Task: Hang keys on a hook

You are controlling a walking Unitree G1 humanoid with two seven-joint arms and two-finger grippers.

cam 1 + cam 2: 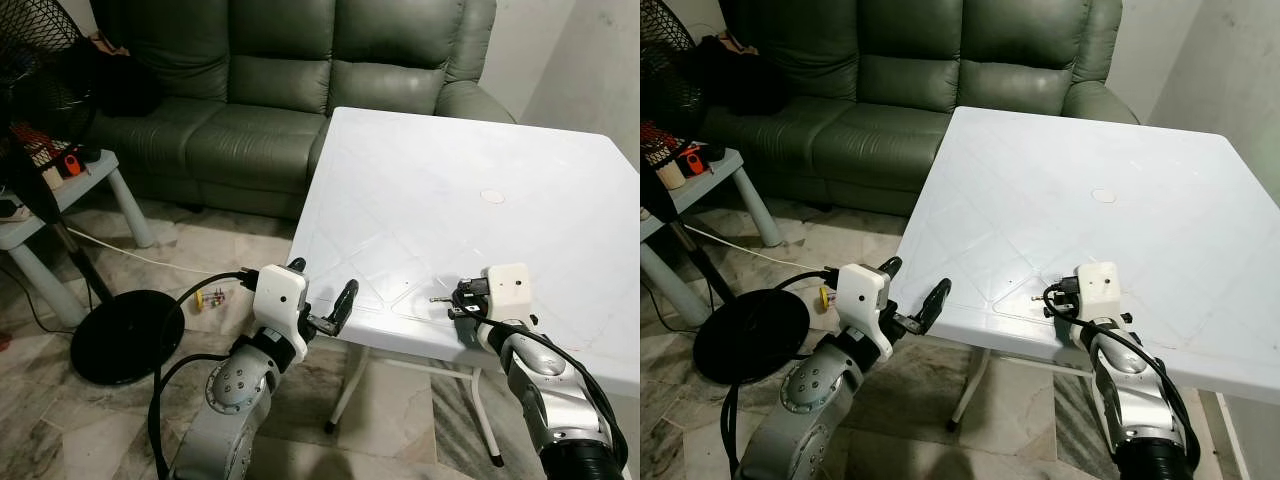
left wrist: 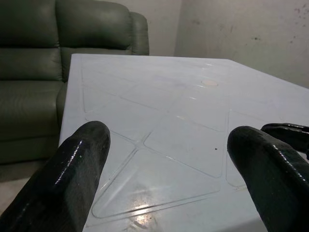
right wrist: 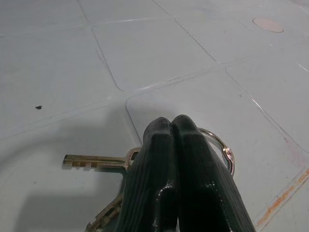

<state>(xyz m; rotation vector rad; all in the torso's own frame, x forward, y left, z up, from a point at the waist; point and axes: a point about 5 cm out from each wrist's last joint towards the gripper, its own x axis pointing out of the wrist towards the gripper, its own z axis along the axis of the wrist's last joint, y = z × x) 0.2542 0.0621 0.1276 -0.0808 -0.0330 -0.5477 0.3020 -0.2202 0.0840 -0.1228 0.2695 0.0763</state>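
Pinching the Keys at the Bench's Near Edge

Pressing my right gripper (image 1: 462,299) down at the near edge of the white bench (image 1: 450,180), I have its two black fingers (image 3: 178,169) squeezed together with no gap between them, and the keys (image 3: 104,162) sit right at their tips. In the right wrist view a brass key lies flat on the bench surface, pointing sideways, and a second one angles out beneath my fingers. The silver ring (image 3: 222,150) curves out from behind the fingers on the other side. The ring seems caught between the fingers, though the fingers themselves hide the exact point of contact.

My left gripper (image 1: 322,295) hangs off the bench's near left corner, just beside the edge, with its fingers spread well apart and nothing between them. Its wrist view looks across the bench top between those two fingers (image 2: 72,164).

Beyond the bench stands a dark green sofa (image 1: 290,90). On the tiled floor to my left rests the round black base (image 1: 128,335) of a standing fan, with a small pale side table (image 1: 85,185) near it carrying a few small items.
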